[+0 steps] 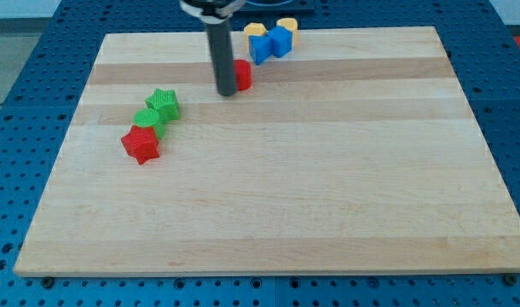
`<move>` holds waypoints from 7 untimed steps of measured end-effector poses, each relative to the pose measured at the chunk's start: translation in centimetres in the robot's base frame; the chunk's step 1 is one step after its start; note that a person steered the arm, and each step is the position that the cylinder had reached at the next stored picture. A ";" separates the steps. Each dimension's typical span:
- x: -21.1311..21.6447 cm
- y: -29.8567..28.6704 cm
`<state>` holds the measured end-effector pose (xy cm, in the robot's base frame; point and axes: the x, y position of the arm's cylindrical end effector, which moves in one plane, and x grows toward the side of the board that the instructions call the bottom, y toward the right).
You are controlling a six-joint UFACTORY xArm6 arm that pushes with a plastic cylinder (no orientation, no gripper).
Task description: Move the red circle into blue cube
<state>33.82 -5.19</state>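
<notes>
The red circle (pixel 243 74) lies near the view's top, left of centre, partly hidden by my dark rod. My tip (pixel 227 91) rests on the board touching the red circle's left side. The blue cube (pixel 281 40) sits up and to the right of the red circle, a short gap away, with a second blue block (pixel 260 48) touching it on its left. The red circle is apart from both blue blocks.
Two yellow blocks (pixel 256 31) (pixel 286 25) sit behind the blue ones at the board's top edge. A green star (pixel 164 103), a green block (pixel 147 118) and a red star (pixel 141 144) form a diagonal cluster at the view's left.
</notes>
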 end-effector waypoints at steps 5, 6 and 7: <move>-3.7 -2.0; -3.0 0.7; -2.9 2.8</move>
<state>30.89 -2.41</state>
